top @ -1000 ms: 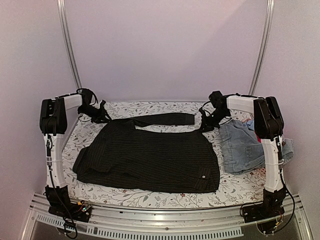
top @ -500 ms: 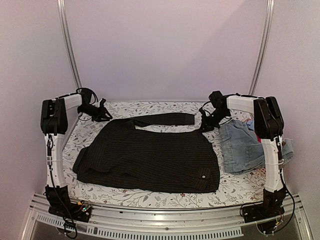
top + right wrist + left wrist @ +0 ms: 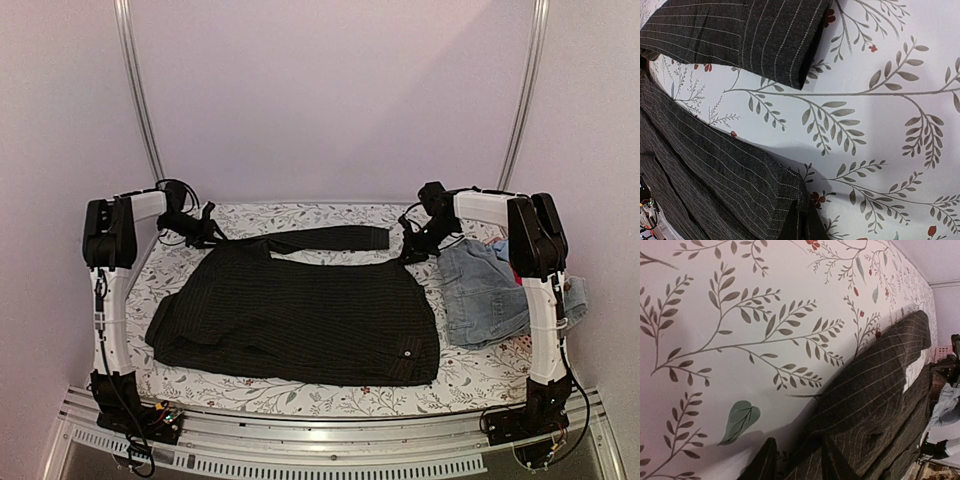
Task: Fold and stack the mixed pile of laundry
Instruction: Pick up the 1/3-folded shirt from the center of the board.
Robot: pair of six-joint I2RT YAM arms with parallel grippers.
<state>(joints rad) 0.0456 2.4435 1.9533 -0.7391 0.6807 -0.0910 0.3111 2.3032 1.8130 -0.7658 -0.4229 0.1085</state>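
Black pinstriped cloth sits in the right end effector, which is clenched on the far right corner of the shirt, low against the tabletop. Your left end effector is at the far left corner. Its fingers stand partly apart with striped fabric between them, and you cannot tell from these views whether they actually pinch it.

That uncertainty is your main risk. If you lift or pull now with only the right side secure, the shirt will likely swing and bunch toward the right instead of folding flat. A shallow bite on the left could also catch just one layer, so the body peels apart as it rises.

Further out, the shirt lies spread across the middle of the tabletop. One sleeve stretches along the far edge between the two arms. Fold the far edge toward you and that loose sleeve may trail, twist under, or end up sticking out of the fold.

The light-blue denim lies just beside the shirt's right edge, under the right arm. A wide sweep on that side could drag it along.
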